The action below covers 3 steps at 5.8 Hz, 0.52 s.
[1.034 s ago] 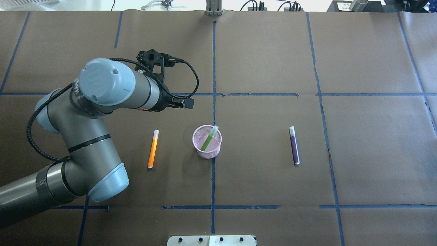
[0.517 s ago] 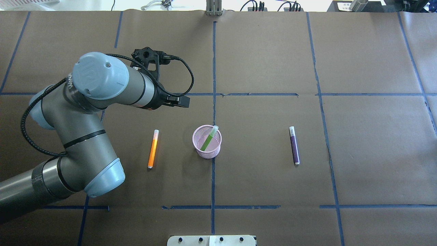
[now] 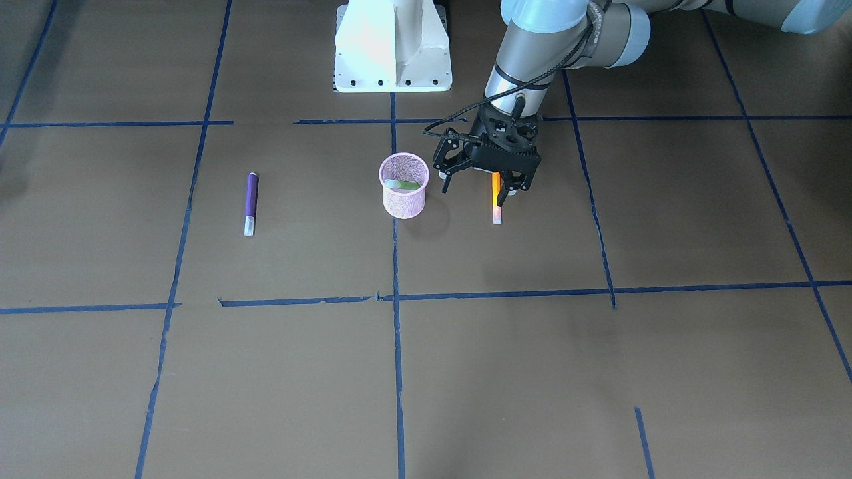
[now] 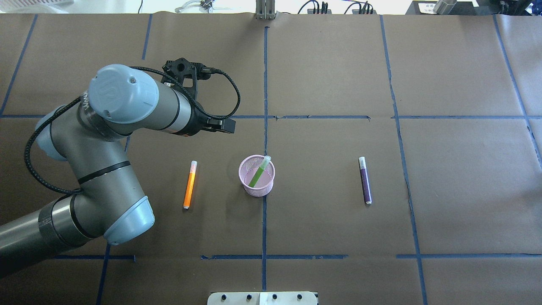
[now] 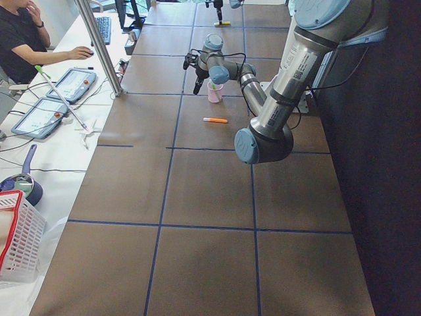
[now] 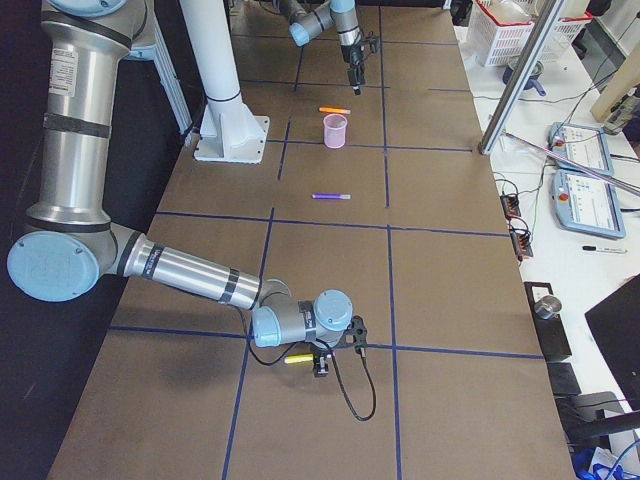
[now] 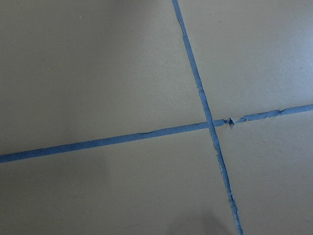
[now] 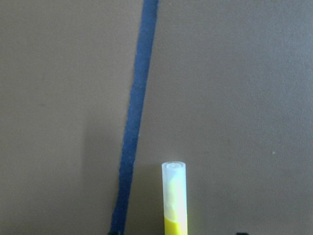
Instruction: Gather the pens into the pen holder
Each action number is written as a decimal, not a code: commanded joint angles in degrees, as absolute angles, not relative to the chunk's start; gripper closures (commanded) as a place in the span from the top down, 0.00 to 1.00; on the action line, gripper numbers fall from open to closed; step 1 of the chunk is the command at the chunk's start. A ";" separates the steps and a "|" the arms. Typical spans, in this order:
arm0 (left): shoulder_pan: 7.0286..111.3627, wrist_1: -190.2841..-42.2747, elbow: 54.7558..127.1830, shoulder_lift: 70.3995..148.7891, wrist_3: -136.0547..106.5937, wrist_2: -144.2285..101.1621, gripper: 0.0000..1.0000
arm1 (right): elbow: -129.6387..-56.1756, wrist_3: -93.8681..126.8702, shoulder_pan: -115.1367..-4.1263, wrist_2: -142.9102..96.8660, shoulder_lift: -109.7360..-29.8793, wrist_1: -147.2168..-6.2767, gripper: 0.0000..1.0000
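The pink mesh pen holder (image 4: 258, 190) stands at mid-table with the green pen (image 4: 257, 174) leaning inside; it also shows in the front view (image 3: 404, 199). The orange pen (image 4: 190, 186) lies to its left and the purple pen (image 4: 365, 182) to its right, both flat on the paper. My left gripper (image 3: 478, 189) hangs open and empty above the table, just beyond the orange pen (image 3: 496, 199). My right gripper (image 6: 320, 365) is low, far off to the right. A yellow pen (image 8: 174, 196) lies at it. That gripper is mostly open.
Brown paper with blue tape lines covers the table (image 4: 338, 84). The white robot base (image 3: 393, 46) stands at the near edge. The left arm's elbow (image 4: 127, 216) hangs over the table's left front. Operators' desks with tablets (image 5: 59, 92) lie beyond the far edge.
My left arm's wrist has swung a little to the left and away from the pen holder, then held still. The pens and the holder have not moved.
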<state>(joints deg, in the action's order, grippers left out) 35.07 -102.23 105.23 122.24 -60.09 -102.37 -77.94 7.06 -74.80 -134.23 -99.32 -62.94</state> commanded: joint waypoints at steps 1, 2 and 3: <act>35.07 -102.30 105.38 122.25 -60.21 -102.30 0.99 | -77.78 8.26 -74.45 -134.21 -99.06 -62.93 0.70; 35.07 -102.30 105.38 122.26 -60.29 -102.30 0.99 | -77.78 8.17 -74.44 -134.21 -99.14 -62.93 0.69; 35.07 -102.30 105.38 122.26 -60.29 -102.30 0.99 | -77.78 8.26 -74.44 -134.21 -99.14 -63.02 0.63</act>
